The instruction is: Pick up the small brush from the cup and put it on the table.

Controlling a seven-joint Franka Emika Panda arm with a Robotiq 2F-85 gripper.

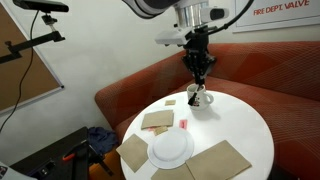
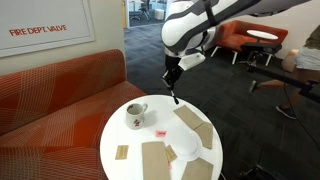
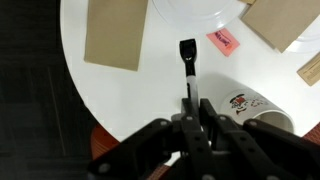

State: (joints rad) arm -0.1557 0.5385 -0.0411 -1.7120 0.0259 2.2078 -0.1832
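My gripper (image 3: 190, 105) is shut on the small brush (image 3: 187, 58), a thin dark stick whose head points out over the white table (image 3: 130, 95). The cup (image 3: 255, 108), a white mug with reddish print, lies just to the right of the jaws in the wrist view. In both exterior views the gripper (image 1: 198, 68) (image 2: 172, 78) hangs above the table, with the brush (image 2: 175, 95) sticking down from it. In one of them the mug (image 1: 200, 98) is just below the gripper; in the other the mug (image 2: 136, 113) stands off to the side.
A round white plate (image 1: 171, 148) and tan mats (image 1: 157, 120) (image 1: 220, 160) lie on the table. A small pink-red item (image 3: 224, 42) lies near the plate. A red couch (image 2: 60, 90) curves behind the table.
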